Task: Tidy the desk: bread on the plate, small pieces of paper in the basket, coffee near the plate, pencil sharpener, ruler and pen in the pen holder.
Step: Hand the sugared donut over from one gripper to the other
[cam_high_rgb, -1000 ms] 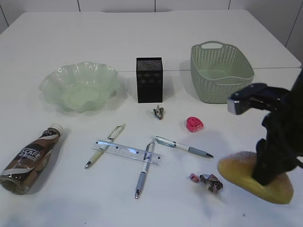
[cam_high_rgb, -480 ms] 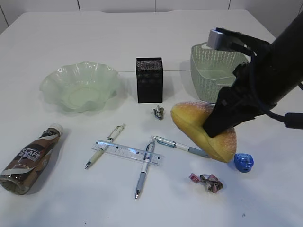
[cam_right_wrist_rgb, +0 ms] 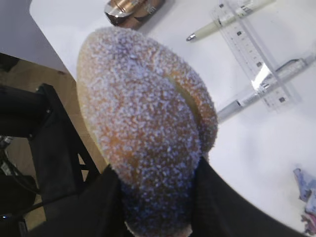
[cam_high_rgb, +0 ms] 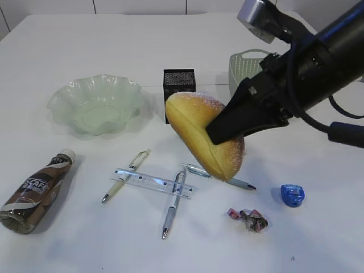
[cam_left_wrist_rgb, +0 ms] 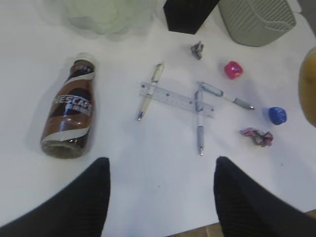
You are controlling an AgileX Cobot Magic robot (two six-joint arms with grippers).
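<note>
right gripper (cam_high_rgb: pixel 227 132): clamped on the bread (cam_high_rgb: pixel 203 134), which hangs tilted above the desk (cam_high_rgb: pixel 318 239)
under the bread: a grey pen (cam_high_rgb: pixel 219 176) and the pink-and-grey paper wad (cam_high_rgb: pixel 248 219) just beyond its low end
blue sharpener (cam_high_rgb: pixel 292 194): on the desk below the right arm
ruler (cam_high_rgb: pixel 152 182): left of the bread, lying across two more pens
pen holder (cam_high_rgb: pixel 179 82): just behind the bread
basket (cam_high_rgb: pixel 245 63): behind the right arm, partly hidden
plate (cam_high_rgb: pixel 95 102): well to the left
coffee (cam_high_rgb: pixel 35 189): furthest left, lying on its side
left gripper (cam_left_wrist_rgb: pixel 160 197): jaws spread wide, holding nothing, above the near desk edge; coffee ahead to its left
</note>
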